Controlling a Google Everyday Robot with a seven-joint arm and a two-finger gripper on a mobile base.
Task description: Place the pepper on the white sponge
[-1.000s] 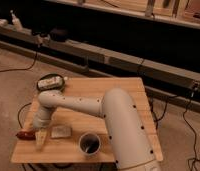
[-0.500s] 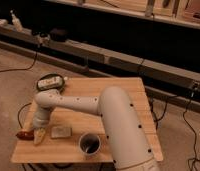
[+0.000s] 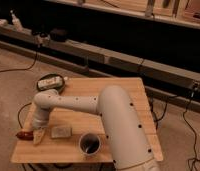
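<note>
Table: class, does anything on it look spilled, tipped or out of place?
Only the pepper, which lies at the very edge of the table, beside the gripper. The sponge lies flat and the cup stands upright.

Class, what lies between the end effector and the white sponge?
In the camera view, only bare table. The end effector hangs at the table's near corner by the pepper; the sponge lies apart from it.

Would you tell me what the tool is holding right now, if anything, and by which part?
It cannot be told: the tool sits low beside the red pepper, near the white sponge, but any hold is hidden.
</note>
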